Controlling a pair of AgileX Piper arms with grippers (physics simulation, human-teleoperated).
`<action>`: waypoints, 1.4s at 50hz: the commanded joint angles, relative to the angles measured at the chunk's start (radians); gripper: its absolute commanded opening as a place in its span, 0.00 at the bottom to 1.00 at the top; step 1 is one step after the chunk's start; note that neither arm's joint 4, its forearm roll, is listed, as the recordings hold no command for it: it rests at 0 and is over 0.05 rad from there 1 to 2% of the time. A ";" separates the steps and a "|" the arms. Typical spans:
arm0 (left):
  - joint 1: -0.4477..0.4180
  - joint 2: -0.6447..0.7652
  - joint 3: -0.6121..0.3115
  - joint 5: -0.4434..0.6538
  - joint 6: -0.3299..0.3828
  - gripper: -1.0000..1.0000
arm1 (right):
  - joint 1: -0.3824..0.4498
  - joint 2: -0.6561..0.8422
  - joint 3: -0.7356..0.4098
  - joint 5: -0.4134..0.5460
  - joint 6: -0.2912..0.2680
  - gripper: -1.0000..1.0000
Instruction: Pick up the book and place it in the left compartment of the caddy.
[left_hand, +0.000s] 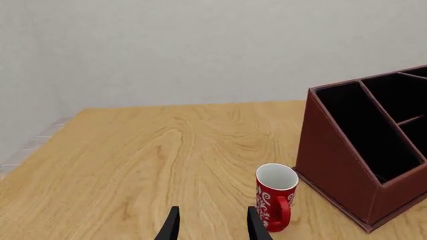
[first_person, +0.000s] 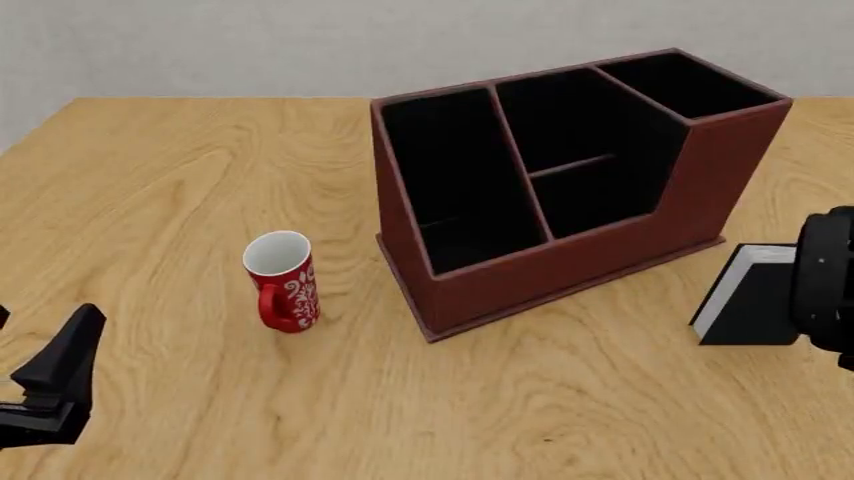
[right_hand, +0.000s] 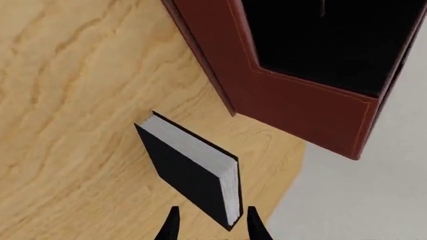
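Note:
The black book (first_person: 747, 300) with white page edges stands on the table to the right of the caddy (first_person: 561, 270). In the right wrist view the book (right_hand: 190, 170) is just beyond my right gripper (right_hand: 212, 227). That gripper is open, its fingers straddle the book's nearest corner, and I cannot tell whether they touch it. In the front view the right arm (first_person: 827, 290) hides the book's right side. The caddy's left compartment (first_person: 454, 170) is empty and also shows in the left wrist view (left_hand: 363, 130). My left gripper (left_hand: 213, 227) is open and empty near the table's front left (first_person: 54, 375).
A red mug (first_person: 283, 280) with a white pattern stands upright left of the caddy; in the left wrist view it (left_hand: 275, 197) is close beside the left gripper's finger. The table's right edge (right_hand: 293, 170) lies near the book.

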 joint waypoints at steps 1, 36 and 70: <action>0.003 0.024 0.006 -0.025 0.004 1.00 | -0.034 0.071 -0.024 -0.033 -0.032 1.00; 0.024 0.101 0.023 -0.098 -0.003 1.00 | -0.083 0.263 -0.081 -0.127 -0.103 1.00; 0.024 0.083 0.024 -0.073 -0.006 1.00 | -0.078 0.240 -0.049 -0.105 -0.102 0.00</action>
